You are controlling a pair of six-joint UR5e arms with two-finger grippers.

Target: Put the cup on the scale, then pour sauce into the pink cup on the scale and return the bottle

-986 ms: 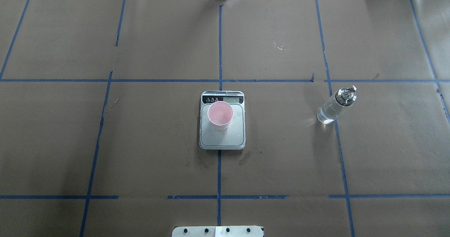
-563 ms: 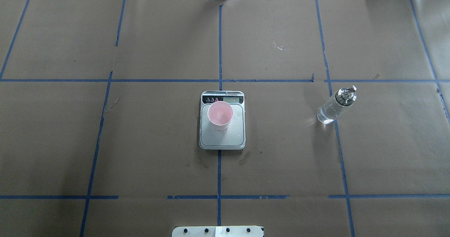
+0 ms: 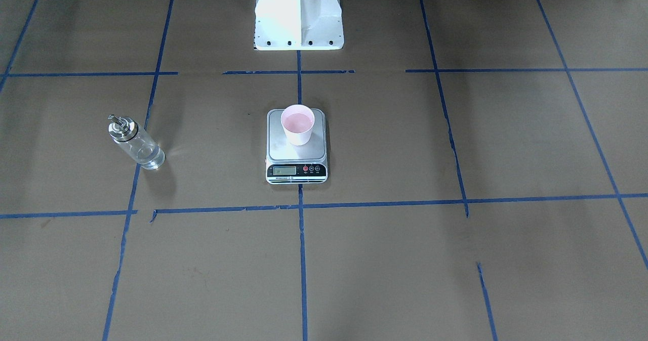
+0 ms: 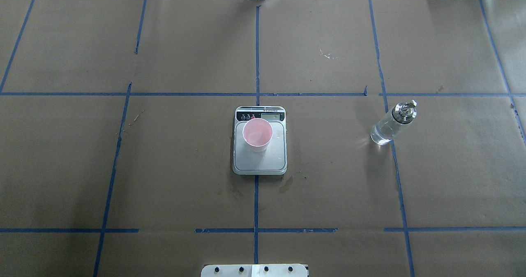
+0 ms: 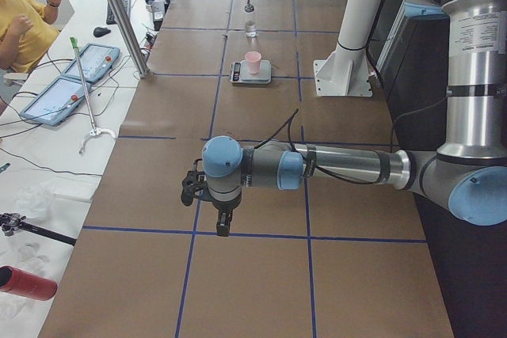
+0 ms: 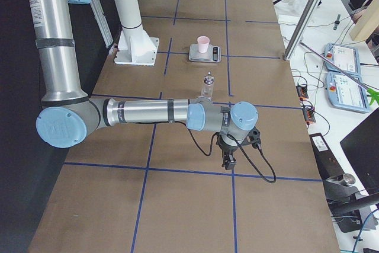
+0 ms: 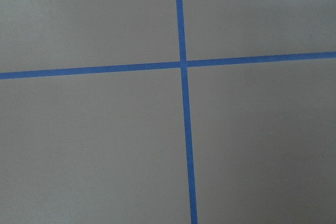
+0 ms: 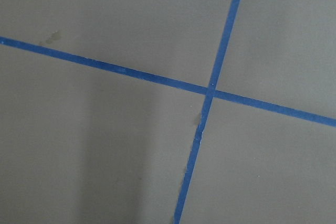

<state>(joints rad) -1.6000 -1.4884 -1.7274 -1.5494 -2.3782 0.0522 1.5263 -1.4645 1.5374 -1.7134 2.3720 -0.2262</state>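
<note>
Cup upright on scale. Bottle stands well apart, my right side. Left claw and right claw hang over bare table; can't tell how open they are.

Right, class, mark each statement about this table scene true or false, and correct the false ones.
1. The cup stands on the scale. True.
2. The bottle lies on its side against the scale. False: it stands upright, well apart from the scale.
3. The right gripper holds the bottle. False: it hangs over the bare table paper, and the bottle stands free.
4. The scale's display is on the side away from the robot's base. True.
</note>
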